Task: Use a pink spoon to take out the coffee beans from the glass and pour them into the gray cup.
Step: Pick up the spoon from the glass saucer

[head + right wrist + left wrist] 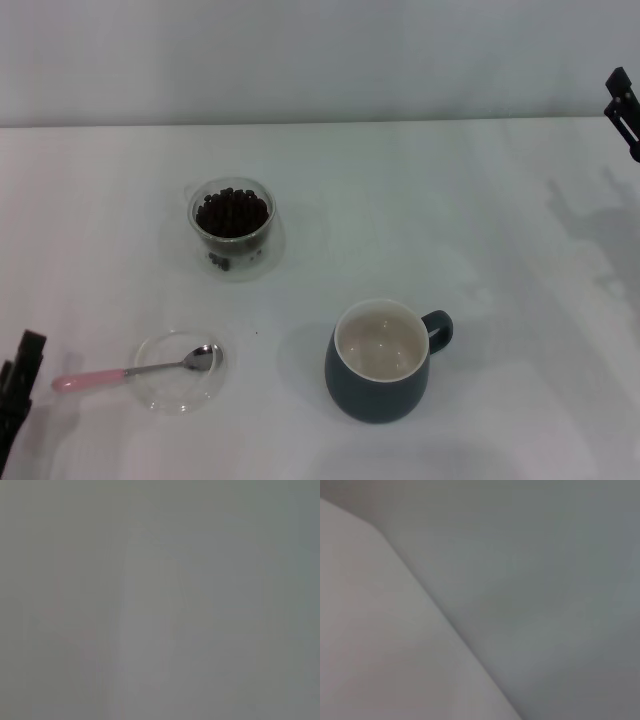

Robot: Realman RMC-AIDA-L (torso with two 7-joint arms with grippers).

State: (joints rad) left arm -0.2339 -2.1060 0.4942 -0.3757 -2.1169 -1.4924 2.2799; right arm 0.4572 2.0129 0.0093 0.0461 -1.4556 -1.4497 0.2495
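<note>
Starting layout, seen from the robot's head. The pink spoon (130, 372) lies at about 8 o'clock on the white table (450, 220), its metal bowl resting inside a flat clear dish (180, 372) and its pale handle projecting over the rim toward 9 o'clock; the long axis runs nearly left–right. The left gripper (18, 395) sits at the lower-left edge, just beyond the handle's free end, so the handle points toward it. It is plainly the nearer arm. The right gripper (624, 108) hangs at 2 o'clock, well apart from everything. Neither gripper holds anything; how wide either set of fingers stands cannot be told. The glass (232, 225), full of coffee beans (232, 212), stands at 11 o'clock; the gray cup (385, 362), empty, at 5 o'clock, handle toward 3. The likely first move is a left-arm pickup at the handle.
</note>
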